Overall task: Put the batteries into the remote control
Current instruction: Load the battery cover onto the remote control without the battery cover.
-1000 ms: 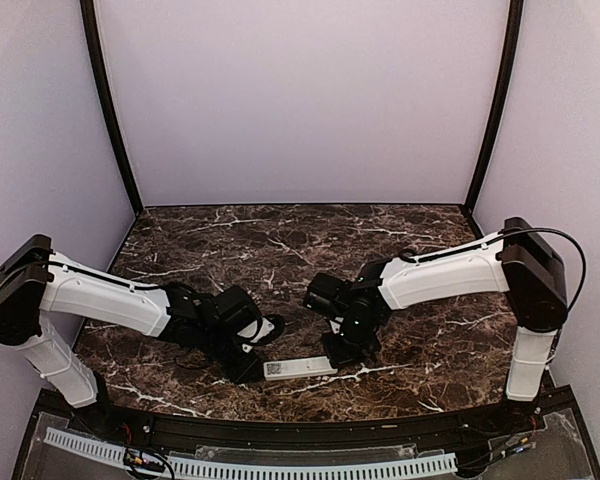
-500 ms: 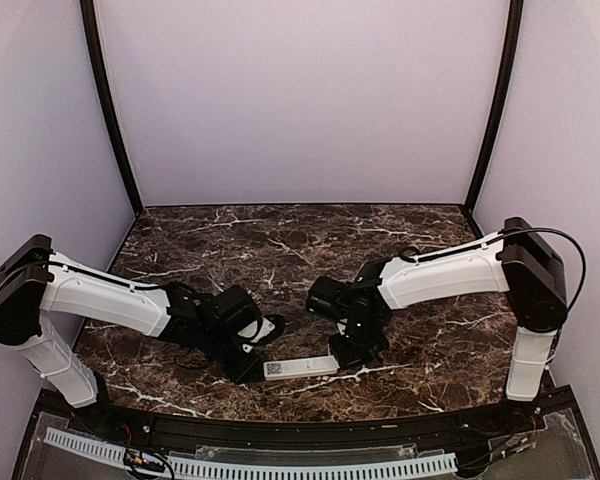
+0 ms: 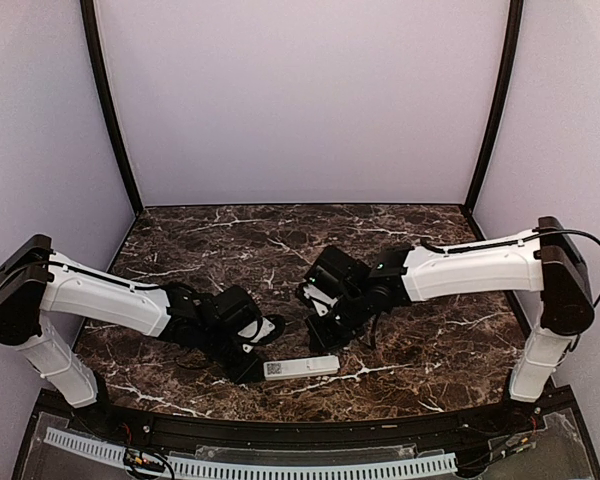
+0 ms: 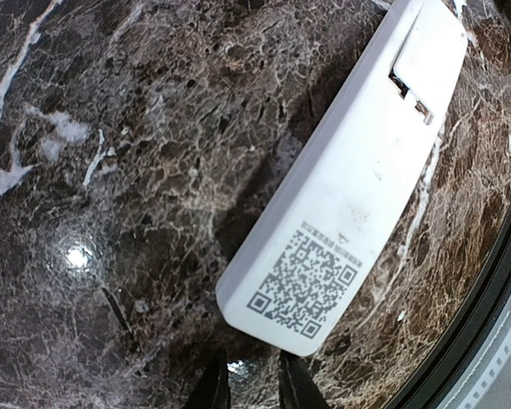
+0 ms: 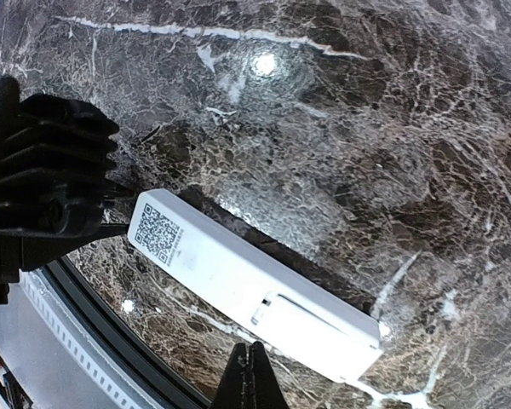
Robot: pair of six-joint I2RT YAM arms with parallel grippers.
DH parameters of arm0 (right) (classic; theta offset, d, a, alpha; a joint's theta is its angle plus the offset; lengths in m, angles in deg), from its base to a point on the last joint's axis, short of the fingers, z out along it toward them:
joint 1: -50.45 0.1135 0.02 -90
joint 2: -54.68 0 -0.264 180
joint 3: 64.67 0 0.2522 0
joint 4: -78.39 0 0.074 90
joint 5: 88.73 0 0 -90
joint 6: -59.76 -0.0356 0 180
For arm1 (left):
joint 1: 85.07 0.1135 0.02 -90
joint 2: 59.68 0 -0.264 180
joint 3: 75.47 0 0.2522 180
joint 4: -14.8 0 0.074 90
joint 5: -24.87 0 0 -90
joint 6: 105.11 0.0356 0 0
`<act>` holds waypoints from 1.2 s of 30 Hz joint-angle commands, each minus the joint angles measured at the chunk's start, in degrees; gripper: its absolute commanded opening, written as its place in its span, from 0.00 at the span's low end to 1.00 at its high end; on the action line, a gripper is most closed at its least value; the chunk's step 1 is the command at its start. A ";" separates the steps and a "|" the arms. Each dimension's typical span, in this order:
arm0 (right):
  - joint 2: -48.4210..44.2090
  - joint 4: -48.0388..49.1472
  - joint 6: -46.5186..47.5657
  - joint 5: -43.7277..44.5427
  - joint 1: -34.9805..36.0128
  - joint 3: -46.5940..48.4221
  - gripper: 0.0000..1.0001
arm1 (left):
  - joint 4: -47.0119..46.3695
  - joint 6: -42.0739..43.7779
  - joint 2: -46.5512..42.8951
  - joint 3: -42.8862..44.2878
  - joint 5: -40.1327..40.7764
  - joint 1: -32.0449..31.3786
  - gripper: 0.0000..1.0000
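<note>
The remote control lies face down near the table's front edge. Its white back shows a QR code at one end and a slightly open battery cover at the other. My left gripper sits low at the QR end. Its tips stand slightly apart just short of the remote, with nothing between them. My right gripper hangs above the remote's other half, and its tips are shut and empty over the near side of the cover. No batteries are in view.
The dark marble table ends in a black rim close in front of the remote, with a white slotted strip beyond. The left gripper's black body fills the space at the remote's QR end.
My right arm has risen off the table at the remote's right end and drawn back and up. The left arm and the remote have not moved.
</note>
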 commanded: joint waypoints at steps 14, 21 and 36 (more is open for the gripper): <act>4.58 5.83 0.38 -3.45 -1.14 -4.39 0.00 | -0.70 0.63 0.21 -0.60 -0.41 0.29 0.19; 5.54 8.14 -0.12 -4.46 -1.33 -7.51 0.00 | -0.69 0.71 0.45 -0.47 -0.50 0.22 0.20; -0.73 4.69 0.38 -4.41 -2.23 -1.82 0.00 | -0.54 0.89 0.84 -0.16 -0.58 0.29 0.19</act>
